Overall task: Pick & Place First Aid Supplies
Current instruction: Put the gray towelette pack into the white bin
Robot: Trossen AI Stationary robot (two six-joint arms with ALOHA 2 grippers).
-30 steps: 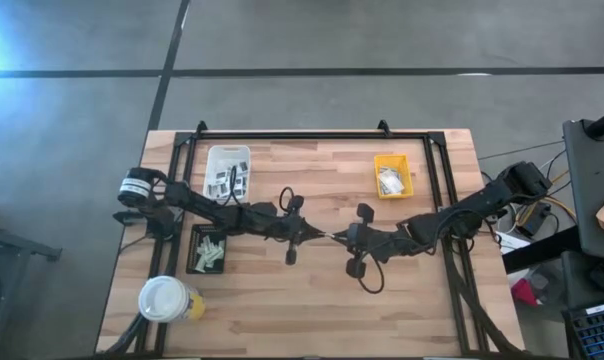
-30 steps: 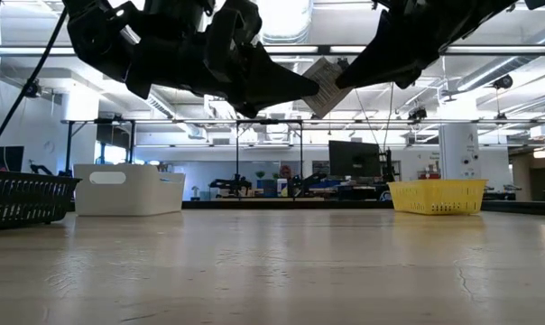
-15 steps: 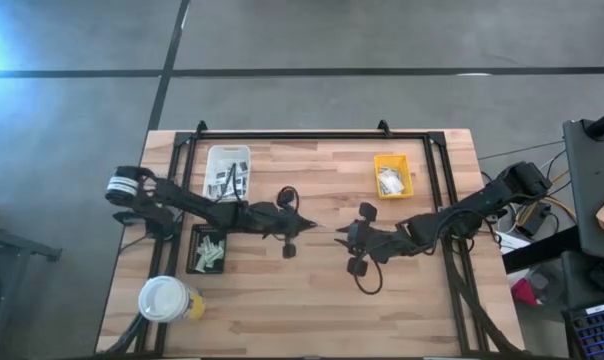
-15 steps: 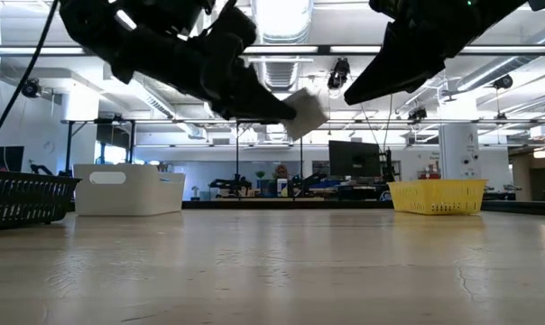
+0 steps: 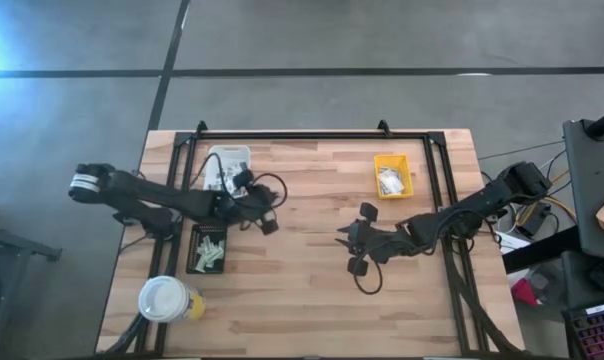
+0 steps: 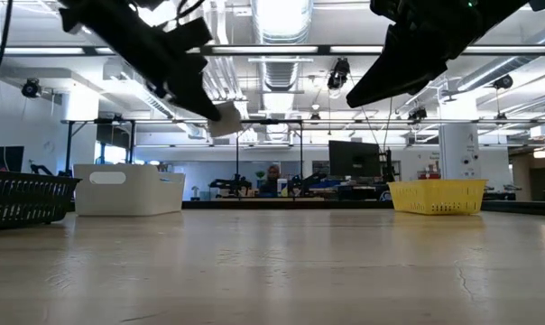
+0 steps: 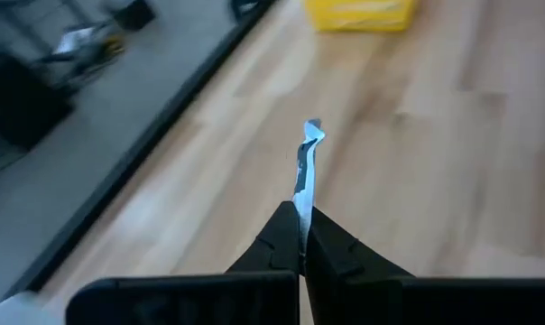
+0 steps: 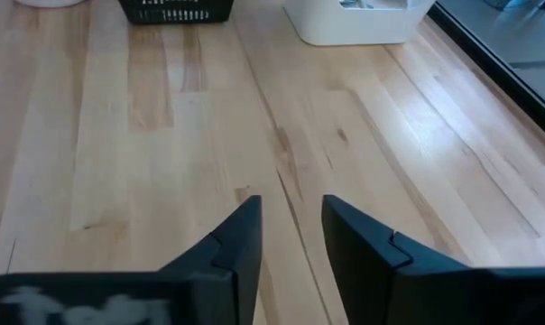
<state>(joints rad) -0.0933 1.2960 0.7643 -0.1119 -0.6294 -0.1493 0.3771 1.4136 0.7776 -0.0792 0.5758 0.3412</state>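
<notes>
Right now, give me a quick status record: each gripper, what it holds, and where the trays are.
left gripper: shut on a white packet, raised above the table near the white tray
right gripper: open, holding nothing, over the middle of the table
yellow tray: far right side, holds supplies
black tray: left side, holds pale pieces
cup: near left corner

left gripper jaws: above the surface, packet between them, white tray just behind | right gripper jaws: over the surface's middle, yellow tray behind, well apart
</notes>
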